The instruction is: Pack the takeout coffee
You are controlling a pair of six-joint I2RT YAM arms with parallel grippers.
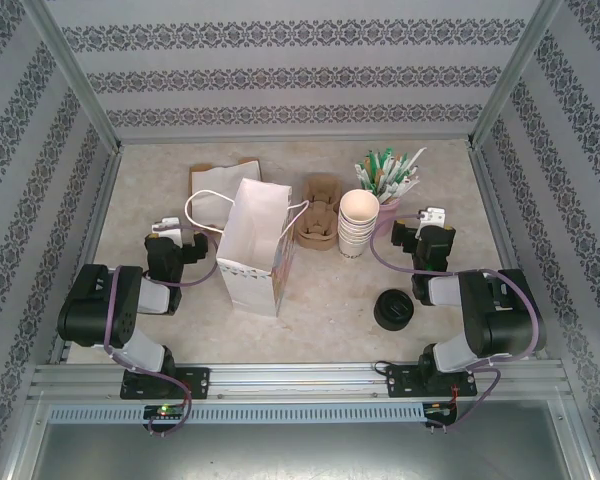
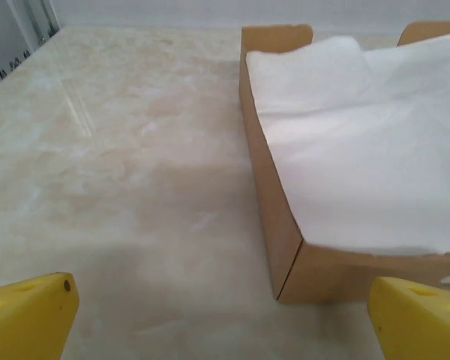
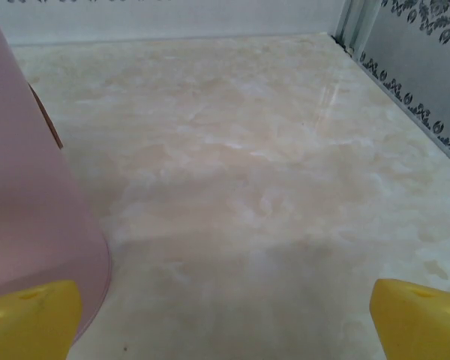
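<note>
Spreading under everything is a pale beige marbled tabletop (image 1: 330,290), and a tall white rectangular paper bag (image 1: 255,245) with white cord handles stands upright on it, left of centre; every place below is given from that bag. The black left arm (image 1: 105,310) sits folded to the bag's left and nearer the table's front edge, and the black right arm (image 1: 485,315) sits well off to the bag's right. Just behind the bag lies a flat brown cardboard tray (image 1: 220,180) holding white paper sheets. To the bag's right, close to its upper corner, is a brown moulded pulp cup carrier (image 1: 318,215). Farther right stands a stack of lidless cream paper cups (image 1: 358,222), and past that a pink tumbler (image 1: 388,210) full of green and white sticks. A squat round black stack of lids (image 1: 392,310) rests to the bag's right, apart from it. The left gripper (image 2: 225,319) hovers beside the bag's left side, yellow fingertips spread wide with nothing between them, and the right gripper (image 3: 225,322) is likewise spread wide and bare, right of the cups. I cannot tell where the takeout coffee is, since the bag's inside is hidden
</note>
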